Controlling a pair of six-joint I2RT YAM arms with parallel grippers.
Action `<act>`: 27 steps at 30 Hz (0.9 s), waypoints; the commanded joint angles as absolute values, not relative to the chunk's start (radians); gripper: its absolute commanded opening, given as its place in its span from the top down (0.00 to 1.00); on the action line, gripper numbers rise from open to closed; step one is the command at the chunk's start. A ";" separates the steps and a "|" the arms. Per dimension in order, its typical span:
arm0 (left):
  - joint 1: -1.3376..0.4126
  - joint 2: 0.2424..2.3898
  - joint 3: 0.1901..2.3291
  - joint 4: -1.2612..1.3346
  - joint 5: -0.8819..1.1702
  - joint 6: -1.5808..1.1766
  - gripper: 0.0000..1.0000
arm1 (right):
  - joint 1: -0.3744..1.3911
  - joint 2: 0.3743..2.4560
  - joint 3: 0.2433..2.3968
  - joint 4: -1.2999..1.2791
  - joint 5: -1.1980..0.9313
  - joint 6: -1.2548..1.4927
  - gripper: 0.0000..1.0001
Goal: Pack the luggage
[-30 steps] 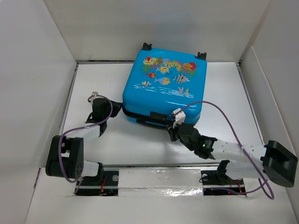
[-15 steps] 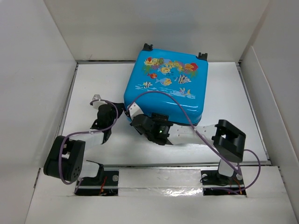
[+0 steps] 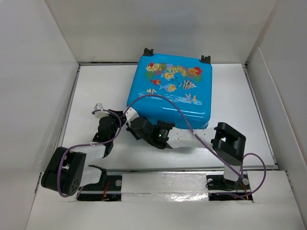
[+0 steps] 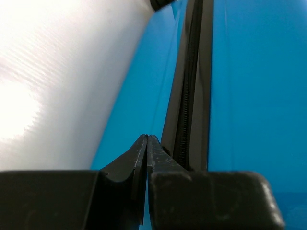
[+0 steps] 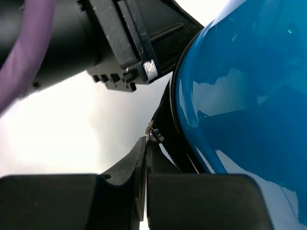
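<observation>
**Inspector:** White panel walls [image 3: 38, 72] enclose a white table [image 3: 240, 96] on three sides. Start at the left, please.

**Assistant:** The left arm [image 3: 62, 170] reaches up from its base. The left fingers [image 3: 116, 116] are pressed flat together with nothing between them. In the left wrist view their tip [image 4: 147, 139] sits just beside the black zipper band [image 4: 189, 96] on the side of the blue shell [image 4: 254, 96].

**Inspector:** Next item over?

**Assistant:** The right fingers [image 3: 128, 120] are close beside the left ones, at the same near-left corner, and are also closed tight. In the right wrist view their tip [image 5: 145, 140] meets a small metal zipper pull [image 5: 154, 135]. I cannot tell whether the pull is pinched or only touched.

**Inspector:** Position of the suitcase?

**Assistant:** The suitcase [image 3: 168, 91] lies flat and closed at the middle of the table, toward the back wall. Its fish-and-coral print faces up. Two black wheels [image 3: 149, 51] show at its far edge.

**Inspector:** Right side?

**Assistant:** The right arm [image 3: 229, 143] folds across the suitcase's near edge. A purple cable [image 3: 187, 122] loops over the shell.
</observation>
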State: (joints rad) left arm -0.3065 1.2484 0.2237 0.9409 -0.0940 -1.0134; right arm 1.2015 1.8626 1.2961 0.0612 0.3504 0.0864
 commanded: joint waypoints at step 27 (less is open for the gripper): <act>-0.388 0.994 0.221 0.735 0.080 -0.867 0.64 | -0.083 1.096 0.928 0.051 -0.449 0.192 0.00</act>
State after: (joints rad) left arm -0.3729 0.9829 0.1913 0.6895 -0.0010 -0.8951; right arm 0.0154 0.9062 0.8974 -0.0143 0.0189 0.1581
